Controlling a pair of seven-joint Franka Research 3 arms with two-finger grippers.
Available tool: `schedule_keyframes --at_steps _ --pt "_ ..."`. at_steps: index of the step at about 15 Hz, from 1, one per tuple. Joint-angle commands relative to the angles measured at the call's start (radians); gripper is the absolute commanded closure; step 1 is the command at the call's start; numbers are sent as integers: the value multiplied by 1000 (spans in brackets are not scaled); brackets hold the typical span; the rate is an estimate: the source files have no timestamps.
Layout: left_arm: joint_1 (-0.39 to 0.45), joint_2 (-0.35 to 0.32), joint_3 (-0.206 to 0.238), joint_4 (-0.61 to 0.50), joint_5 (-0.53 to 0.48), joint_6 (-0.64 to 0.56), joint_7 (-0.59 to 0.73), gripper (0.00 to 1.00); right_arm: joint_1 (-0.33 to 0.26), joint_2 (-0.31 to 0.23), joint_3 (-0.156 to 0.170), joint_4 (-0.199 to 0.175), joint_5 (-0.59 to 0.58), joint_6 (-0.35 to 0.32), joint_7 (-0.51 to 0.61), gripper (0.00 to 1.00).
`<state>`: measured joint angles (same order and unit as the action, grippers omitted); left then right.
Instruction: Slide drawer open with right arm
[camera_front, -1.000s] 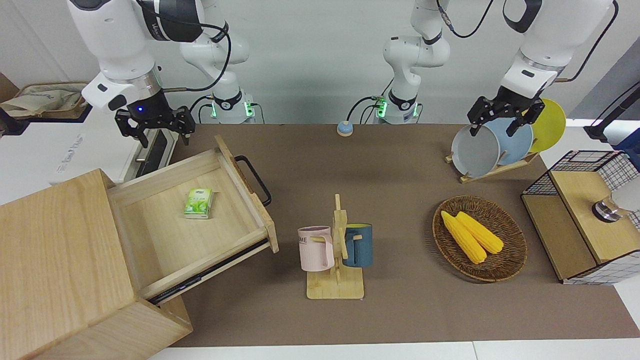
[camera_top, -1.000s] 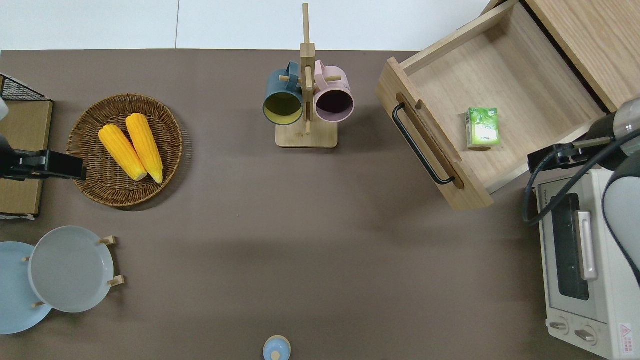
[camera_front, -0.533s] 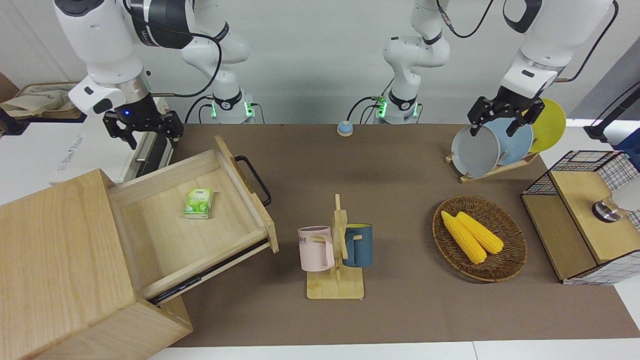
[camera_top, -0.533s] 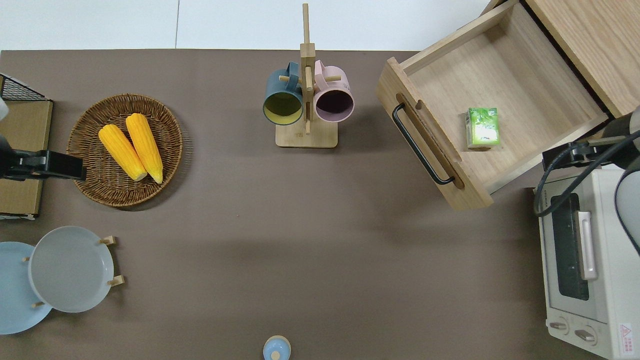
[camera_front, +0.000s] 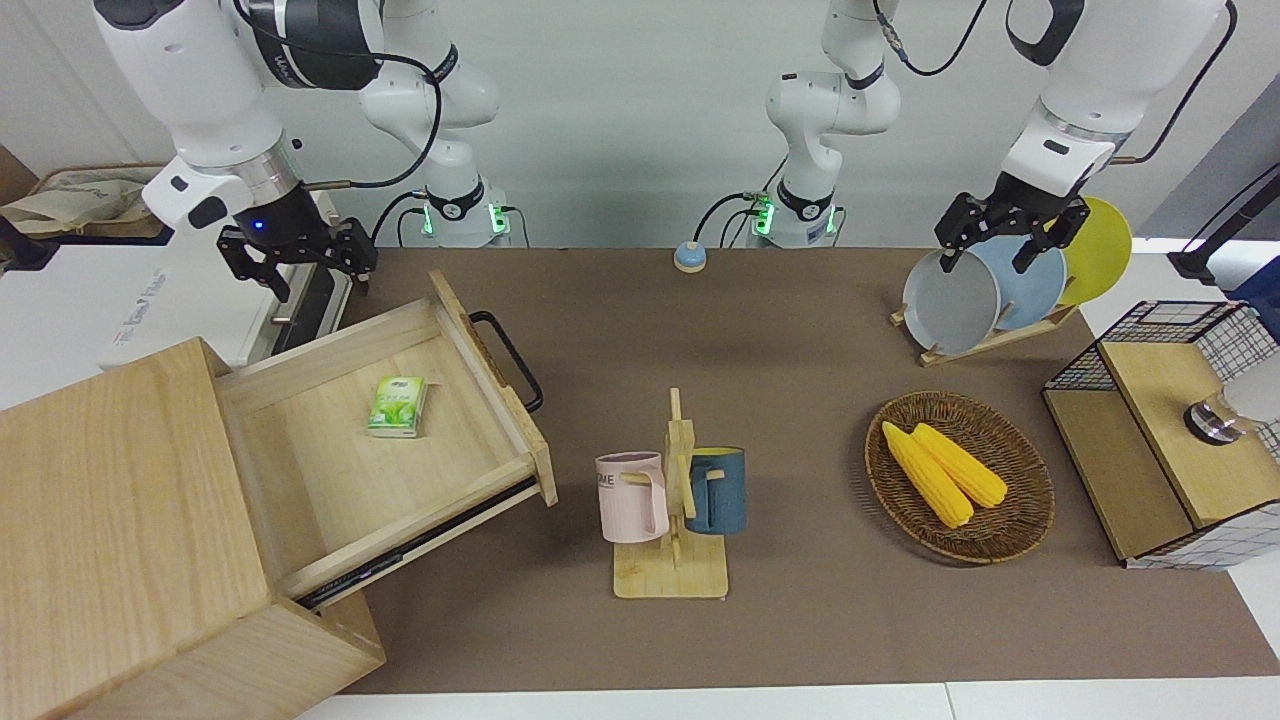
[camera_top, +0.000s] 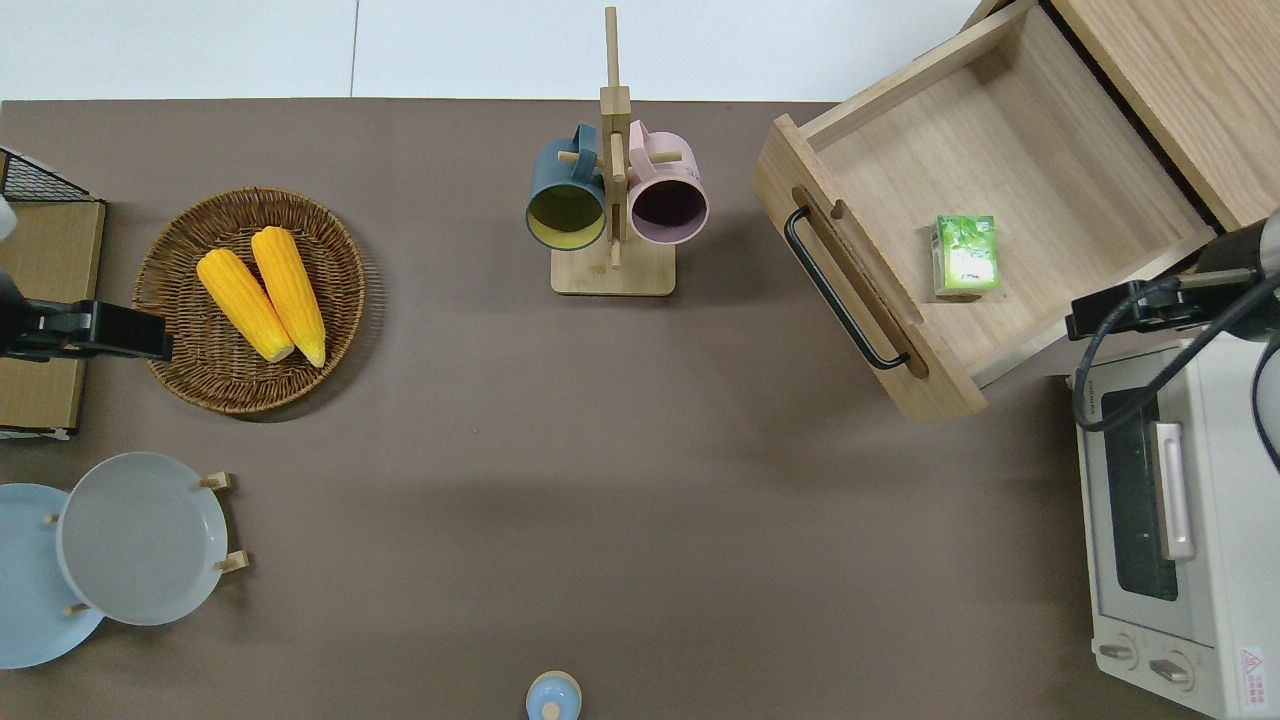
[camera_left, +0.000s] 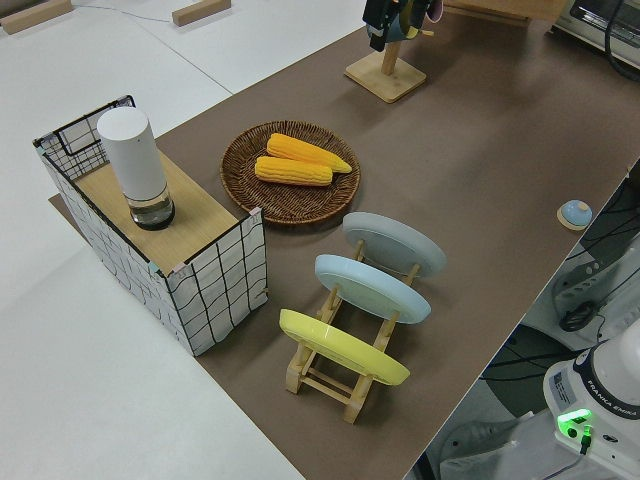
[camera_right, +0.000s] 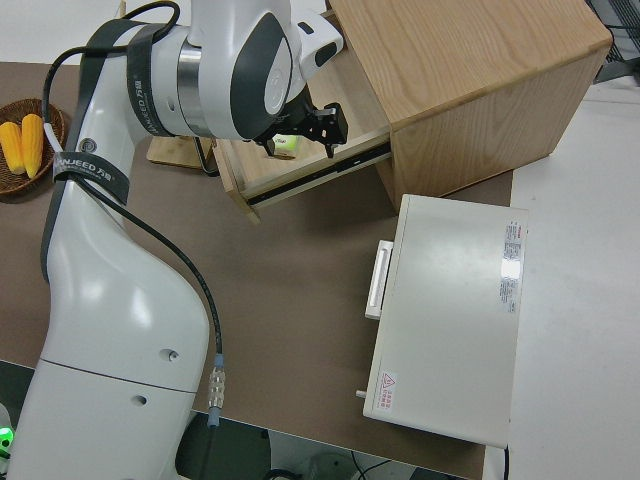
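The pale-wood drawer (camera_front: 330, 470) (camera_top: 1040, 180) stands pulled far out of its big box cabinet (camera_front: 110, 520) (camera_top: 1180, 90). Its black bar handle (camera_front: 508, 360) (camera_top: 840, 290) faces the middle of the table. A small green carton (camera_front: 397, 406) (camera_top: 965, 255) lies on the drawer floor. My right gripper (camera_front: 325, 285) (camera_top: 1095, 318) (camera_right: 305, 135) hangs open and holds nothing. It is over the drawer's side wall nearer to the robots, by the toaster oven and well away from the handle. The left arm is parked, its gripper (camera_front: 985, 255) open.
A white toaster oven (camera_top: 1170, 520) stands nearer to the robots than the drawer. A mug rack (camera_top: 612, 200) with two mugs is mid-table. A basket (camera_top: 170, 330) of corn, a plate rack (camera_top: 225, 520) and a wire-grid box (camera_front: 1170, 430) sit toward the left arm's end.
The right gripper has barely moved. The drawer and the left arm have not moved.
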<state>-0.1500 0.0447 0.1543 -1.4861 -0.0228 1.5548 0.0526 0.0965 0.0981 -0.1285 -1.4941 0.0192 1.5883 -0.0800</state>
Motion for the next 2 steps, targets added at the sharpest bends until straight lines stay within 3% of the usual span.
schedule_keyframes --at_steps 1,2 --pt "-17 12 16 20 14 1 6 2 -6 -18 1 -23 21 15 -9 13" --pt "-17 12 16 20 14 1 6 5 -5 -15 0 -15 15 15 -10 13"
